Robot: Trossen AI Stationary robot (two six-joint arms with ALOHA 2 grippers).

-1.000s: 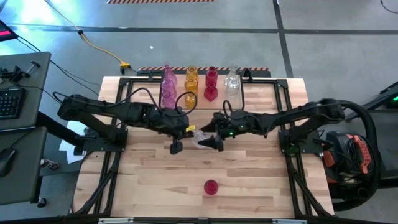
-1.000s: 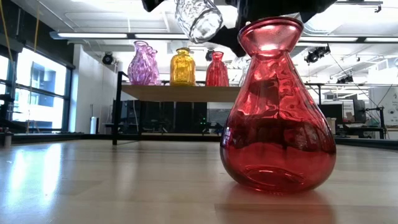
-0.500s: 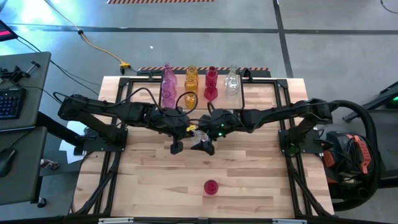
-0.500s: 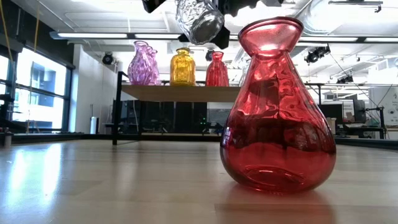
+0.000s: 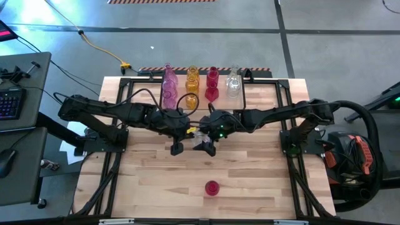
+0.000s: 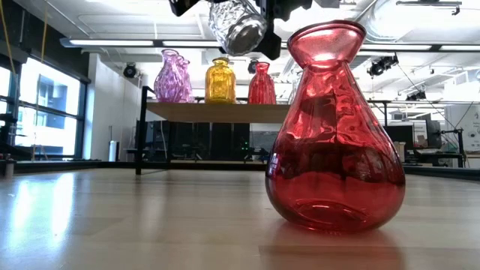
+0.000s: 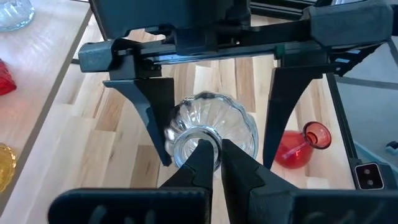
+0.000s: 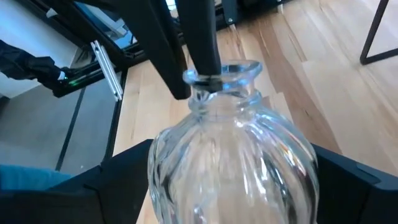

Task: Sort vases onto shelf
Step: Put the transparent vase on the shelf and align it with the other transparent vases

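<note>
My left tool is pinching the rim of a clear vase, its two fingers pressed tight on the glass lip. It holds the vase up in the air over the middle of the counter, and the vase is tipped over, not standing straight. My right tool is spread wide, with one finger on each side of the vase's round belly. I cannot tell if those fingers touch the glass yet.

I think this is a hand-over from left to right. To do it well, I should squeeze the right tool slowly on the fattest part of the belly, because the ribbed glass looks slippery. I must keep the left tool pinching until the right one grips firmly. Only then should I let go on the left.

The shelf stands at the far side of the counter. It already holds pink, yellow, red and clear vases. One big red vase waits alone on the near part of the counter.
</note>
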